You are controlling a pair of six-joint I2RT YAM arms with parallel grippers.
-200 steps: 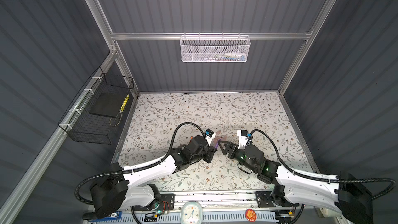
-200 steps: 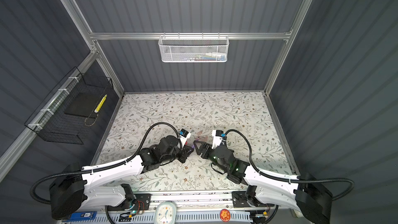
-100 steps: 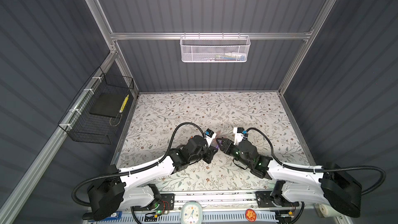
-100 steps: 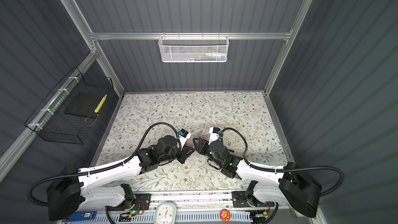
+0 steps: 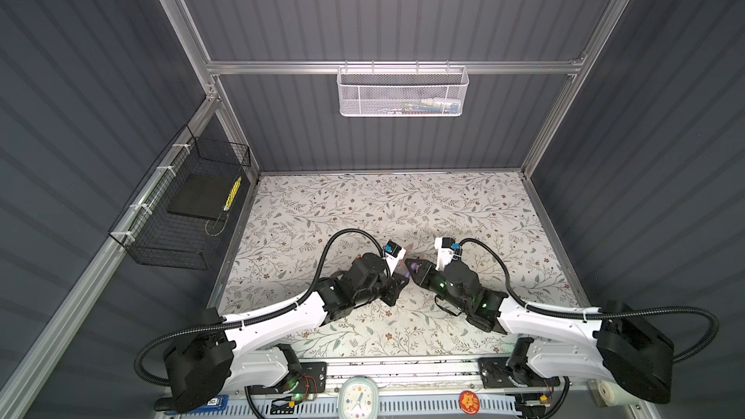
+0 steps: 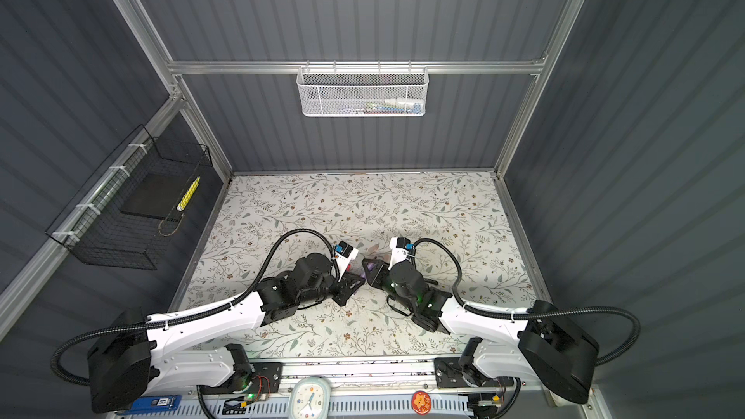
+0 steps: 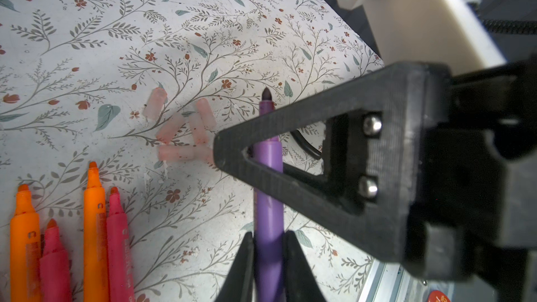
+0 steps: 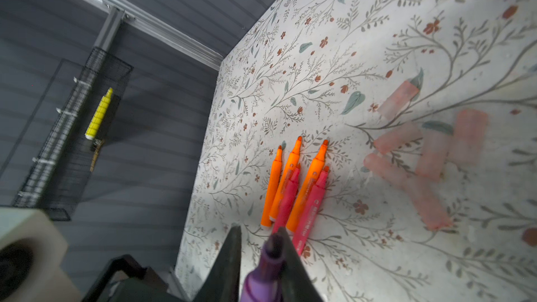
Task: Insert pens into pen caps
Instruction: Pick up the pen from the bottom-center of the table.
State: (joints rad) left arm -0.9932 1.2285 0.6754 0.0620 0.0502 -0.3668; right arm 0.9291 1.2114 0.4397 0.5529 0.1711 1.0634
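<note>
Left arm (image 5: 274,316) and right arm (image 5: 544,318) stretch inward, left tool (image 7: 268,238) and right tool (image 8: 259,229) meeting, left jaws clamped, right jaws open.

Orange: three slim orange plastic marker pens (image 8: 309,181)
Pink-red: two pink-red plastic marker pens (image 8: 312,210)
Purple: one purple plastic marker pen (image 7: 268,213)
Translucent: six small pale-pink plastic tube caps (image 8: 399,98)
Walls: one white mesh basket (image 5: 383,98), far; one black wire basket (image 5: 177,239), left

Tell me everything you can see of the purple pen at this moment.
The purple pen is a slim, smooth plastic marker, uncapped, with a dark pointed tip on a narrower collar. It appears held above the floral table, near the pale pink caps. The left gripper clamps its barrel; the right gripper is open around it nearer the tip. Its rear end is hidden.
</note>
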